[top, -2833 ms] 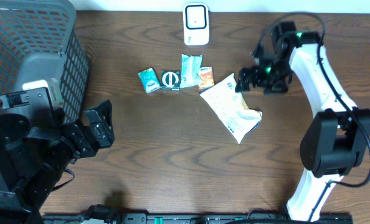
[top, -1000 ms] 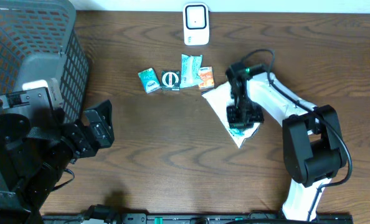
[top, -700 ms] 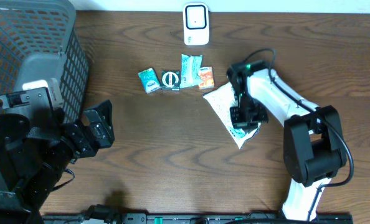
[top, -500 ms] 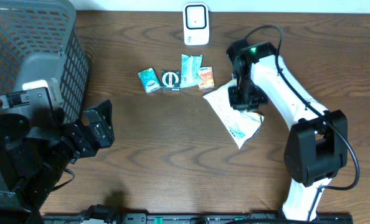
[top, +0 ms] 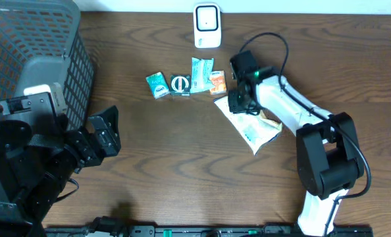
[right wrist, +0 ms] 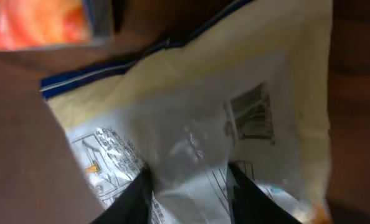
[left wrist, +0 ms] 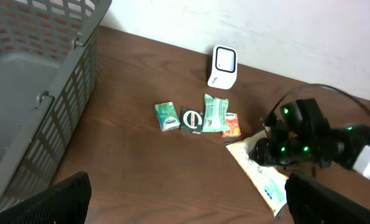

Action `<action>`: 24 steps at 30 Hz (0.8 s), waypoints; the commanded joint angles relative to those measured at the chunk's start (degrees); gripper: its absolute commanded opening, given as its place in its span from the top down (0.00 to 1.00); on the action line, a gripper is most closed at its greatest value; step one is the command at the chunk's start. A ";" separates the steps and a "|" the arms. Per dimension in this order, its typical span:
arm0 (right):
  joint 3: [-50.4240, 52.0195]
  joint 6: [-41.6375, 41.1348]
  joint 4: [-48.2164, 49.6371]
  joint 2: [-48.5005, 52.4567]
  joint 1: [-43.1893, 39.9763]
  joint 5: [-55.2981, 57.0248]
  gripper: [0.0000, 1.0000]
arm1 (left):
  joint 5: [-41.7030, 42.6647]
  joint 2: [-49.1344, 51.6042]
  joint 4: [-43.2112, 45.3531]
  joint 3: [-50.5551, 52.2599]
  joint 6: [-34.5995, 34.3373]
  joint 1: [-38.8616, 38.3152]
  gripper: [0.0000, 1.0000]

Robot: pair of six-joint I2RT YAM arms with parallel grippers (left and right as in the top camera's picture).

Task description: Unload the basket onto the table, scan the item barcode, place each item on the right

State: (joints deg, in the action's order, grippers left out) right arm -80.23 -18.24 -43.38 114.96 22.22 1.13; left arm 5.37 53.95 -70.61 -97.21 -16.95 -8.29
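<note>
1. Near the left end of the bench's near edge, I found the left gripper [top: 108,133] hanging above the wood, its fingers [left wrist: 63,200] spread wide with nothing between them.
2. Toward the right side of mid-bench, the snack bag [top: 255,129] lay flat and slanted. Its barcode [right wrist: 252,116] faced up, and its upper corner was just beside the orange packet [top: 216,83].
3. The right gripper [top: 239,103] stood over the bag's far end. Its fingers [right wrist: 134,198] were a narrow way apart, with the bag's film showing between them.
4. Beyond the bag, I noted a row of small items: a teal pack [top: 156,85], a dark pack [top: 180,85], a green packet [top: 201,73] and the orange packet.
5. The white scanner [top: 207,26] stood at the far edge, well apart from the bag.
6. A grey basket [top: 34,56] occupied the far left corner.
</note>
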 commanded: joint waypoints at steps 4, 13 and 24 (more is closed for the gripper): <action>0.31 -1.46 -1.97 -0.35 -0.22 0.24 0.58 | -0.72 0.00 -0.11 -0.42 -0.52 0.24 0.02; -15.63 -0.70 -28.13 -0.98 -1.20 0.24 0.50 | -0.72 0.00 -0.11 -0.42 -0.52 0.24 0.02; -0.50 1.14 -28.09 -0.94 -0.74 5.27 0.63 | -0.72 0.00 -0.11 -0.42 -0.52 0.24 0.02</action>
State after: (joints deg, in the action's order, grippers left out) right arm -85.80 -17.56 -73.41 114.15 21.23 2.94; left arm 5.39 53.95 -70.61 -97.21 -16.95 -8.29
